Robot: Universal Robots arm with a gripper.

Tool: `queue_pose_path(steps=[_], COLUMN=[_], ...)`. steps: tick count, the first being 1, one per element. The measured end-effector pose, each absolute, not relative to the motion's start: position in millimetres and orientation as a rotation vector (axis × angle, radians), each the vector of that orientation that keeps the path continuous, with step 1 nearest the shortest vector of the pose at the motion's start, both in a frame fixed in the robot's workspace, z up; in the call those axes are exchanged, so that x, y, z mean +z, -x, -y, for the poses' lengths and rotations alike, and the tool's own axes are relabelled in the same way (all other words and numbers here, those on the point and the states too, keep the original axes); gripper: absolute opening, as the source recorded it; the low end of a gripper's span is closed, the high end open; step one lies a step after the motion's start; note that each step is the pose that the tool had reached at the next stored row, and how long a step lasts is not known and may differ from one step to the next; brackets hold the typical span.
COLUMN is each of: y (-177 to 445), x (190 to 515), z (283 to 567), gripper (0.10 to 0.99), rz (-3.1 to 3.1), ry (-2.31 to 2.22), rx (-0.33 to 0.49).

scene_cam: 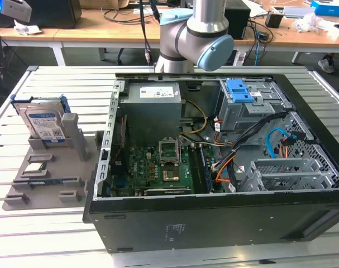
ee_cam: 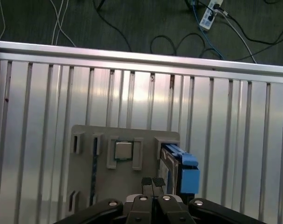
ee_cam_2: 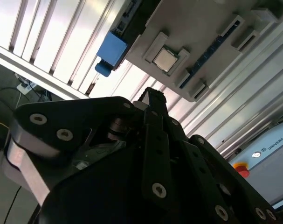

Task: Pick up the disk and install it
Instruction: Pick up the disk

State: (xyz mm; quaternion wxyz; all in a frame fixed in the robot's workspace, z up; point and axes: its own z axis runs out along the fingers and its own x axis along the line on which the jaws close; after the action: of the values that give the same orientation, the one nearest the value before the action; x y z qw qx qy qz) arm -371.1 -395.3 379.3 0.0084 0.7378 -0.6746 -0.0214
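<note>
Closed and empty, the gripper [ee_cam: 153,183] shows its two black fingertips pressed together in both wrist views [ee_cam_2: 153,95], gripping nothing. In the first wrist view it hangs over the grey holder tray [ee_cam: 85,186], and the disk [ee_cam: 179,169] appears close beside the fingertips without touching them.

In the exterior view the disk [scene_cam: 43,123] stands on edge in a slot at the far end of that tray [scene_cam: 46,178], on the exterior view's left at mid-height, its white-and-blue label facing the camera and its blue frame along its edges. A small square chip [ee_cam: 123,150] lies in another pocket of the tray.

High in the centre of the exterior view, the arm [scene_cam: 194,33] rises out of the frame, a grey joint with a pale blue cap.

An open computer case [scene_cam: 214,218] fills the exterior view's centre and right, with a blue bracket [scene_cam: 239,90] in its upper right bay. Tray and case rest on a slatted aluminium table [scene_cam: 46,240]. Beyond it stand wooden desks [scene_cam: 102,30], and cables trail on the dark floor [ee_cam: 132,23].
</note>
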Motion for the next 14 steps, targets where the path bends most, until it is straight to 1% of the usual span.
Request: queue_pose_path(steps=[7, 10, 11, 14], y=[371.1, 371.1, 371.1, 371.1], x=[379.3, 379.3, 379.3, 379.2], z=[395.3, 395.3, 395.3, 395.3], gripper=[0.114, 0.294, 0.294, 0.478], rz=[2.103, 2.102, 2.101, 2.1], ry=[-2.31, -2.311, -2.312, -2.313], rx=[-0.067, -0.067, -0.067, -0.067])
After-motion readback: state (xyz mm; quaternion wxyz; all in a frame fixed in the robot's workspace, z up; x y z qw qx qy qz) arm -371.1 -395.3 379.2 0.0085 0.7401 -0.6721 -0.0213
